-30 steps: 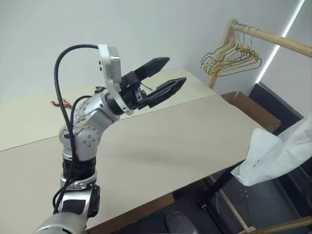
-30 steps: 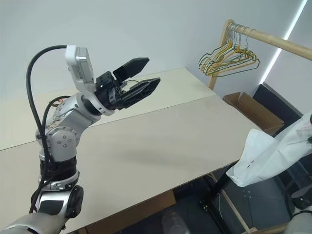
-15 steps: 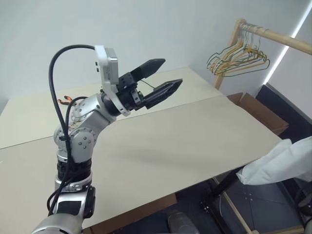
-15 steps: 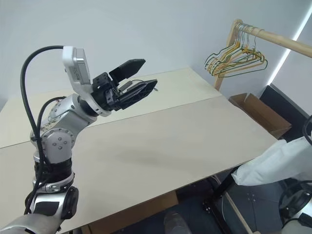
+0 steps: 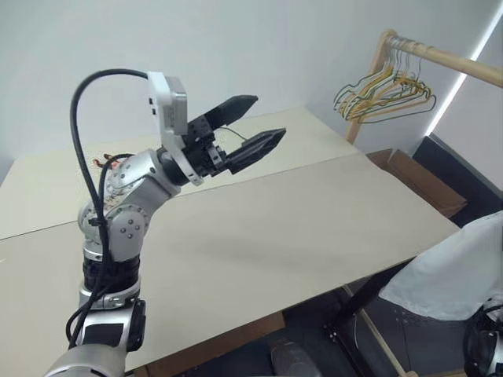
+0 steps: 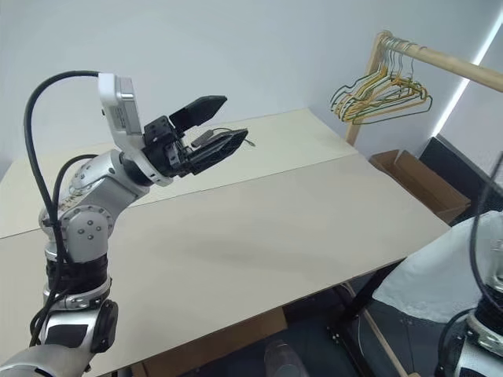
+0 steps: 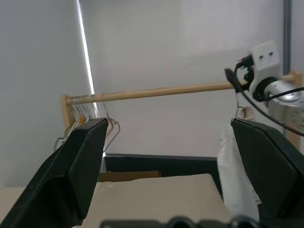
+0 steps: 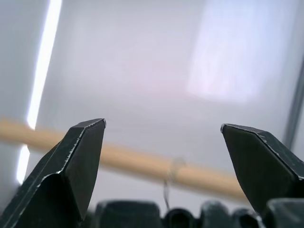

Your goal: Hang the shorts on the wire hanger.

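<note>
The white shorts [image 5: 460, 271] hang in a limp fold off the table's right end. In the left wrist view the shorts [image 7: 235, 183] dangle under the wooden rod [image 7: 156, 91] from the thin hook of the wire hanger [image 7: 236, 105]. That hook [image 8: 167, 183] also loops over the rod between the fingers of my right gripper [image 8: 164, 126], which is open, holds nothing and points up at the rod. My left gripper [image 5: 269, 116] is open and empty, raised above the table and well left of the shorts.
A long beige table [image 5: 275, 228] runs across the front. A bunch of yellow, green and pale hangers [image 5: 385, 90] hangs at the rod's far end on the wooden rack [image 5: 448, 59]. A cardboard box [image 5: 416, 177] lies on the floor behind the table.
The shorts were pulled out sideways from the right edge; they now hang looser and lower. My right arm has risen into the lower right corner. The left gripper has barely moved.
</note>
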Tool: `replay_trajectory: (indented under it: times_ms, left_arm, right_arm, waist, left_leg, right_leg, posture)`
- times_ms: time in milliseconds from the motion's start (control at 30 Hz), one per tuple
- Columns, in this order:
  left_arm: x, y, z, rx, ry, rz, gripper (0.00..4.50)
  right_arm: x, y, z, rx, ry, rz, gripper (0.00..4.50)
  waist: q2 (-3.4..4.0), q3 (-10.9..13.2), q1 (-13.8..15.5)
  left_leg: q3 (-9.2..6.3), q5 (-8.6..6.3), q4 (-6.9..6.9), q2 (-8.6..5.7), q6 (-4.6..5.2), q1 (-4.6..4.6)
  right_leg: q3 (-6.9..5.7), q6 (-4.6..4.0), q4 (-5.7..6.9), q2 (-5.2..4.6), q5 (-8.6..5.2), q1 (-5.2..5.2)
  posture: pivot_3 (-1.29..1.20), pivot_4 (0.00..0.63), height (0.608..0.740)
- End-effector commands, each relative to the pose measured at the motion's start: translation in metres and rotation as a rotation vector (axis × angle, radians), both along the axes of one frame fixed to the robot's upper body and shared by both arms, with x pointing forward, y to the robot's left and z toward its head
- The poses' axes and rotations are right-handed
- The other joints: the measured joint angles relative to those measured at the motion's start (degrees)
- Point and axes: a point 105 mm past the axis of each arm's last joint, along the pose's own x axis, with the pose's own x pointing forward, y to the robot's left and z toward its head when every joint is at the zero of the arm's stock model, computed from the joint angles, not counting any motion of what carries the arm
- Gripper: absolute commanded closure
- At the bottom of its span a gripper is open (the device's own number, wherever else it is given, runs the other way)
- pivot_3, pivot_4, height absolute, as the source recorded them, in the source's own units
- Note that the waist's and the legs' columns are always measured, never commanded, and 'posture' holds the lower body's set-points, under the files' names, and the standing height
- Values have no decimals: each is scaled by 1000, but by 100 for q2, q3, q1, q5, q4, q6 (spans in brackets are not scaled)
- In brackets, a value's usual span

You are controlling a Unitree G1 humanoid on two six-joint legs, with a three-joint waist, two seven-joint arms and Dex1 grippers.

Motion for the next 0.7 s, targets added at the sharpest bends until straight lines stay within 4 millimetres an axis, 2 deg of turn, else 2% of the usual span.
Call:
replay_trajectory:
  times_ms: [33, 100, 133, 200, 267, 333, 400, 467, 567, 700]
  left_arm:
    - [3, 19, 3, 13, -63, 125, 0]
    - [4, 32, -7, 76, -38, 168, 0]
    - [2, 37, -12, 100, -36, 176, 0]
    - [-5, 48, -25, 147, -6, 201, 0]
    - [-15, 56, -38, 191, 20, 223, 0]
    - [-27, 61, -51, 245, 35, 239, 0]
    - [-39, 65, -62, 297, 38, 252, 0]
    - [-50, 67, -71, 333, 54, 265, 0]
    - [-61, 71, -80, 364, 75, 294, 0]
    - [-69, 75, -83, 377, 88, 328, 0]
  right_arm:
    - [29, 60, 16, -82, -32, 393, 14]
    - [53, 114, 6, -81, 40, 780, 14]
    - [57, 133, -1, -93, 82, 908, 14]
    - [66, 177, -30, -150, 295, 1186, 14]
    - [58, 216, -58, -240, 455, 1434, 14]
    - [52, 239, -85, -275, 599, 1616, 14]
    - [46, 255, -108, -317, 738, 1741, 14]
    - [38, 266, -121, -366, 825, 1845, 14]
    - [35, 272, -126, -396, 881, 1927, 14]
    - [39, 269, -131, -406, 920, 1926, 14]
  waist:
    - [-7, 4, 13]
    - [-12, 8, 1]
    - [-12, 9, 10]
    - [-9, 15, 65]
    - [-11, 18, 222]
    - [-16, 21, 432]
    - [-18, 23, 654]
    - [-20, 26, 951]
    - [-24, 28, 1356]
    - [-31, 32, 1874]
  left_leg:
    - [-5, 1, 0, -1, 1, 2]
    - [-15, 3, 2, -1, 3, 3]
    - [-23, 2, 2, 0, 3, 3]
    - [-42, 3, 1, 2, 3, 4]
    - [-51, 2, -3, 3, 3, 2]
    - [-53, 1, -3, 2, 4, -18]
    - [-53, 1, 5, -10, 5, -77]
    - [-53, -1, 13, -12, 7, -97]
    - [-48, -2, 13, -14, 8, -102]
    - [-23, 1, 17, -10, 4, -96]
  right_leg:
    - [-1, 0, 2, 1, 1, 1]
    - [0, -3, 4, 9, 7, 1]
    - [1, -5, 7, 15, 9, 1]
    - [-7, -8, 13, 21, 9, -7]
    - [-13, -21, 17, 21, 13, -25]
    - [-12, -50, 23, 17, 31, -60]
    - [-12, -50, 51, 3, 31, -126]
    - [-16, -50, 55, 0, 30, -149]
    - [-23, -54, 55, -2, 28, -157]
    - [-29, -74, 67, 4, 29, -164]
  posture:
    - [-233, 0, 740]
    - [-206, 0, 740]
    - [-200, 0, 740]
    - [-156, 0, 740]
    - [-110, 0, 740]
    - [-68, 0, 740]
    - [-28, 0, 740]
    - [22, 0, 740]
    - [77, 0, 740]
    - [119, 0, 740]
